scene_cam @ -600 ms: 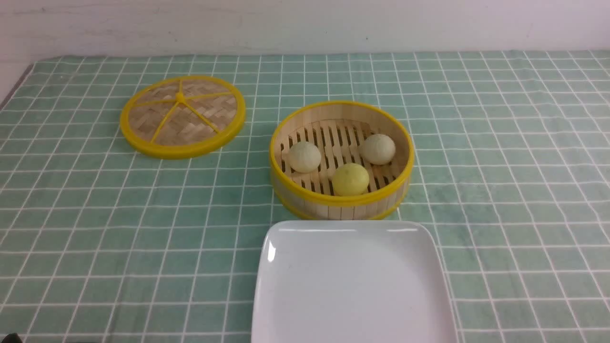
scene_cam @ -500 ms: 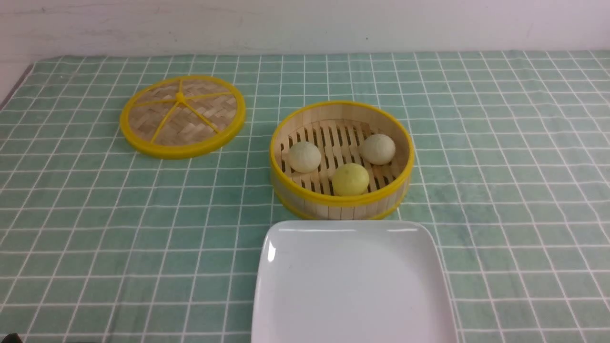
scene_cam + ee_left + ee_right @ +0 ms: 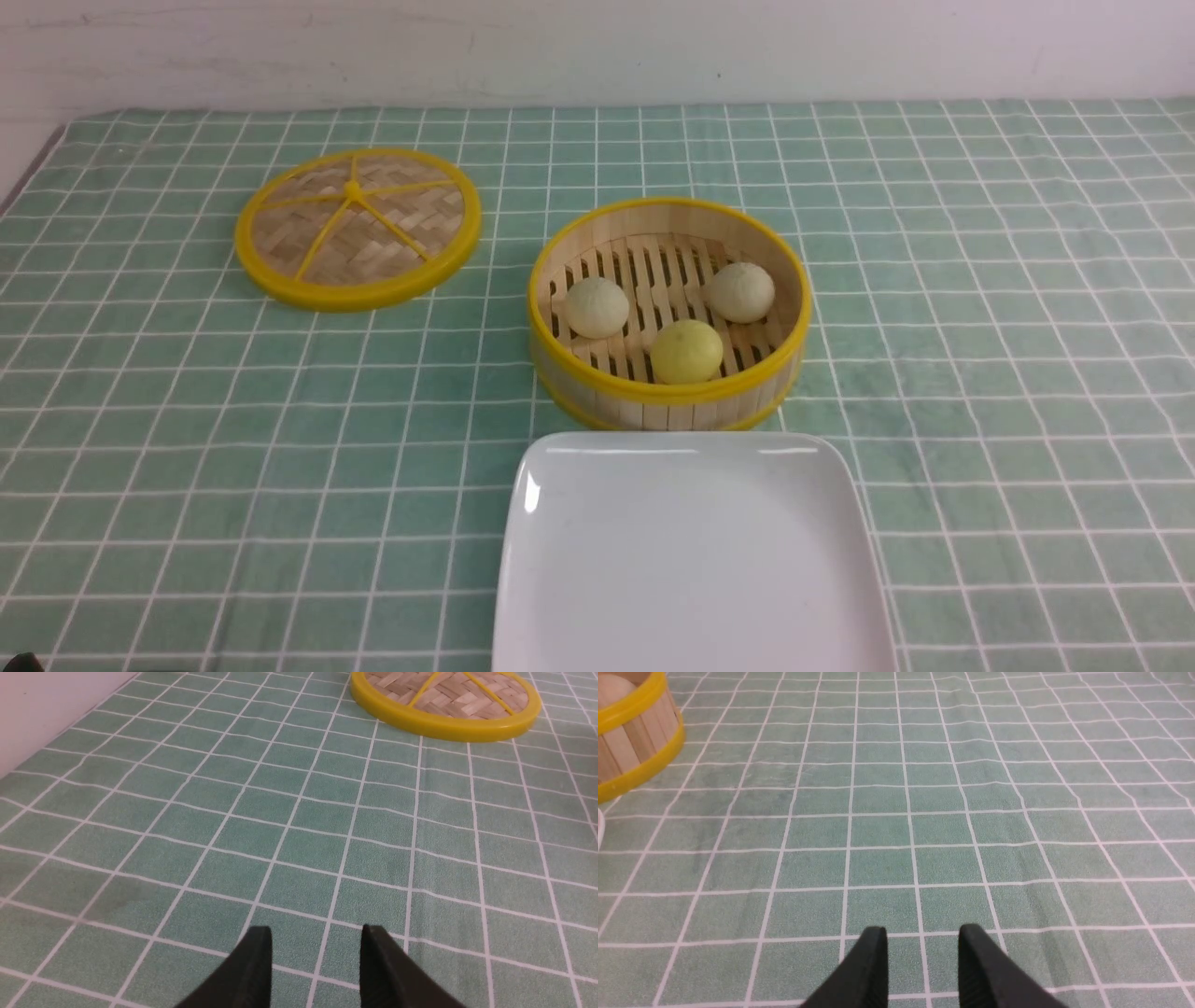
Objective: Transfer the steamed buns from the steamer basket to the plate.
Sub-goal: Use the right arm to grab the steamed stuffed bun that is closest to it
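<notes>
A green checked tablecloth [image 3: 187, 420] covers the table. Nearest the robot lies the white plate [image 3: 691, 560], bare, its far edge just beside the steamer basket [image 3: 667, 397], which stands upright behind it. The flat woven lid [image 3: 358, 227] rests farther back to the left, well apart from the basket. The left gripper [image 3: 316, 928] hangs over bare cloth well in front of the lid, its fingers parted and holding nothing; the right gripper [image 3: 920, 928] hangs likewise over cloth to the right of the basket, also parted and holding nothing. On the basket's slatted floor sit the left cream bun [image 3: 597, 307], the right cream bun [image 3: 739, 292] and the yellow bun [image 3: 686, 351], which is nearest the plate.
</notes>
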